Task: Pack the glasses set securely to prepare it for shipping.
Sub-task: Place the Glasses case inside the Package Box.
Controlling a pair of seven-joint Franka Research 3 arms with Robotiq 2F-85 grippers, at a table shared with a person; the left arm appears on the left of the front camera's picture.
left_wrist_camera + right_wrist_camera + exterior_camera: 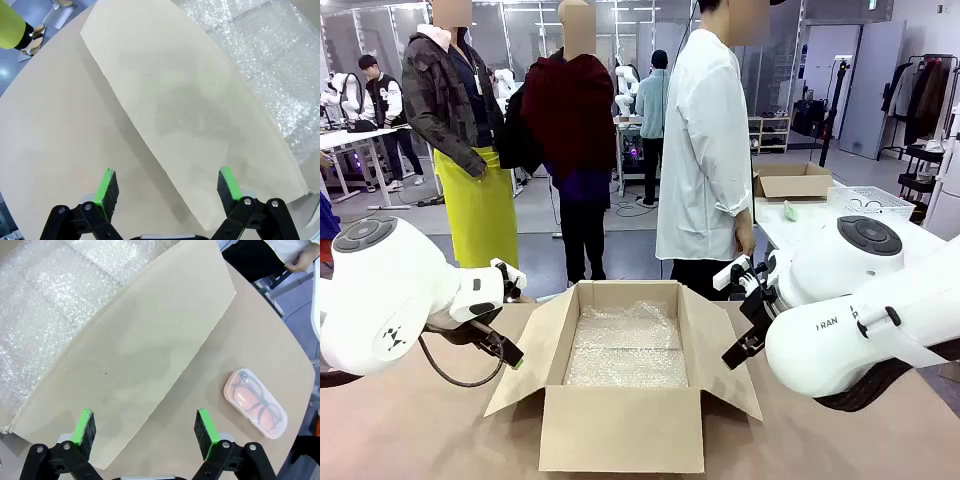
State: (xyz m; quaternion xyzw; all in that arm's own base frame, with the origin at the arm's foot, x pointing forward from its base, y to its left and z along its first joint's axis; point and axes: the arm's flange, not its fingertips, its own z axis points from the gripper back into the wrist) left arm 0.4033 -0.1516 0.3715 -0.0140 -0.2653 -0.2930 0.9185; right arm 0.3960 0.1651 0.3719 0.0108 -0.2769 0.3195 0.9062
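Observation:
An open cardboard box [620, 430] stands mid-table, lined with bubble wrap [625, 345]. In the right wrist view a translucent pink glasses case [255, 402] with dark spectacles inside lies on the table, beyond the box's right flap [145, 345]. My right gripper [145, 430] hangs open over that flap's edge with nothing between its green pads [205, 429]; the case is off to its side, untouched. My left gripper [167, 187] is open too, above the box's left flap [190, 115], and holds nothing. In the front view both grippers [505, 350] [745, 340] flank the box.
A person in a white shirt [705, 150] stands at the far edge, one hand [304, 260] hanging near the table corner. Behind on the right is a white table [810, 225] with a small pale green item [790, 210], another box [795, 180] and a wire basket [875, 205].

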